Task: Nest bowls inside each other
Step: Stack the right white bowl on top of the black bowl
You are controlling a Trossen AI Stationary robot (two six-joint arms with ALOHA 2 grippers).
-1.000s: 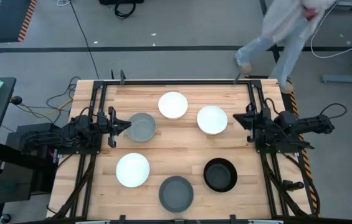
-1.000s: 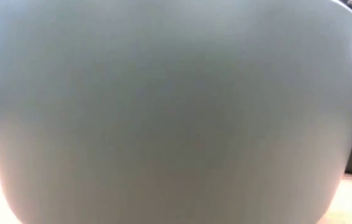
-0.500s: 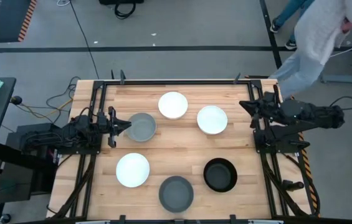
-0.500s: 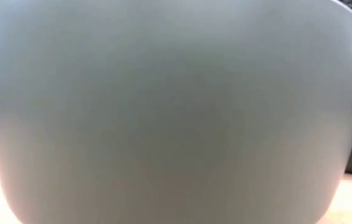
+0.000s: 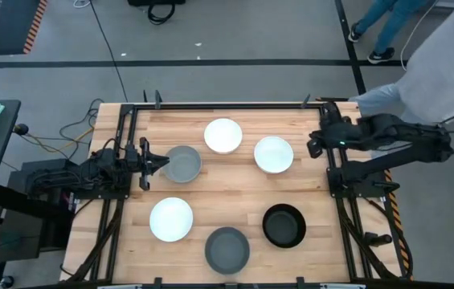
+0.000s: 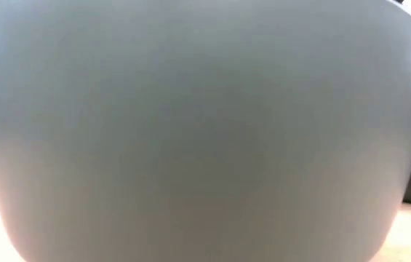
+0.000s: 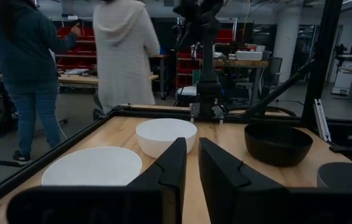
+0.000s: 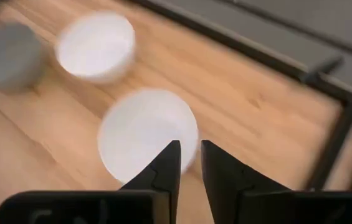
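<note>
Six bowls stand upright on the wooden table in the high view. Two white bowls [image 5: 223,135] [image 5: 274,154] are toward the far side, and a grey bowl [image 5: 183,164] is left of them. A third white bowl [image 5: 171,219], a second grey bowl [image 5: 227,250] and the black bowl [image 5: 284,225] are on the near side. My left gripper [image 5: 161,163] hovers raised just left of the grey bowl's rim, fingers nearly together [image 7: 191,168]. My right gripper [image 5: 311,147] hovers raised, right of the white bowl [image 8: 147,134], fingers close together [image 8: 190,155].
The near grey bowl's wall [image 6: 198,131] fills the low view. A black frame [image 5: 227,105] runs along the table's far edge, with rails at both sides. A person in light clothes [image 5: 443,64] stands beyond the table's far right corner. Bare wood [image 5: 227,193] lies between the bowls.
My right arm has moved at the table's right edge. Its gripper has gone toward the far edge. The person behind the table has walked off to the right. The bowls have stayed in place.
</note>
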